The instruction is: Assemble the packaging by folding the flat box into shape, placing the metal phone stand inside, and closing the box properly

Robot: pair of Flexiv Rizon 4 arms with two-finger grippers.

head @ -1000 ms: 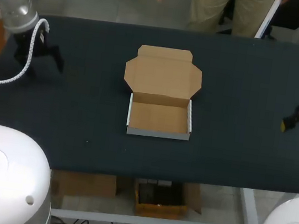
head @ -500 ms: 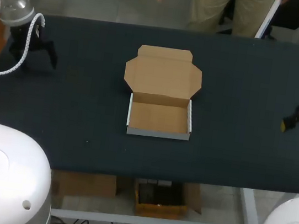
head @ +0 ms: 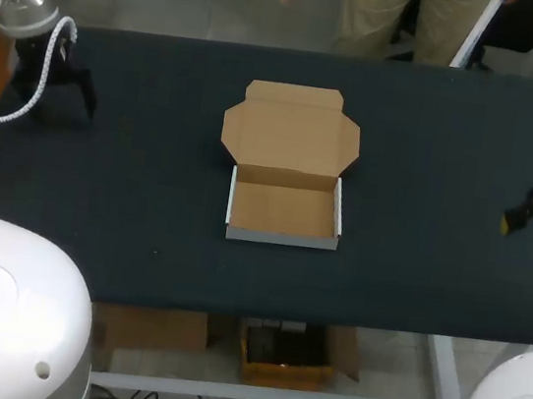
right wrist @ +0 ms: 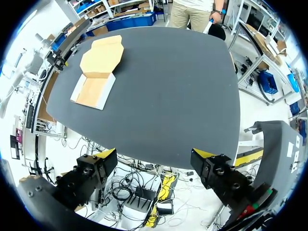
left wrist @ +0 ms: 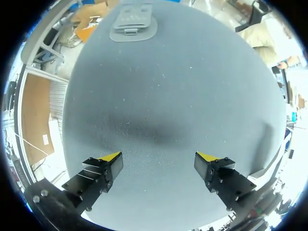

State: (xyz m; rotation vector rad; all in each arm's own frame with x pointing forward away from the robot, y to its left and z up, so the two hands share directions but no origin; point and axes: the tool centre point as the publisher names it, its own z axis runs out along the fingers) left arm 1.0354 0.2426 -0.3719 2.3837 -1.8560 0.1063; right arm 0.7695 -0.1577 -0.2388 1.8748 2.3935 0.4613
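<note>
Dark table (head: 430, 163) spans the head view with its far and near edges in sight. Box (head: 289, 168) sits at centre frame: tray walls folded up, lid and flaps lying open and flat toward the upper frame. Left gripper (left wrist: 159, 156) hangs at upper left, fingers spread apart over bare tabletop. Right gripper (right wrist: 154, 153) hangs at the right edge, mid-height, fingers likewise apart. Broad bare surface separates the box from both.
</note>
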